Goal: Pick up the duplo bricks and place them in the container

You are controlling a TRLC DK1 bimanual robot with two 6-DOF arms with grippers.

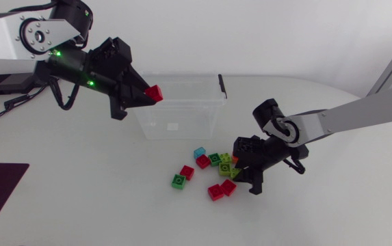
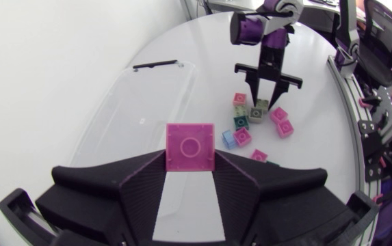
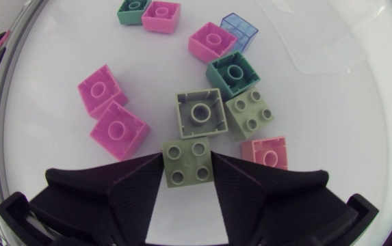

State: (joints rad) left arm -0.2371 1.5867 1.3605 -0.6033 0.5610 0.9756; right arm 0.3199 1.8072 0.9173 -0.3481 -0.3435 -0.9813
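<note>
Between the right jaws, a four-stud brick (image 3: 189, 162), clear only wrist-side.

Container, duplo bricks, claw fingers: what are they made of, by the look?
Container: clear, thin-walled hard plastic, glossy; the table shows through its walls. Duplo bricks: opaque moulded plastic, smooth with a slight sheen and crisp studs; one light blue brick looks translucent. Fingers of the left claw: matte black with fine ribbed lines, probably 3D-printed plastic.
</note>
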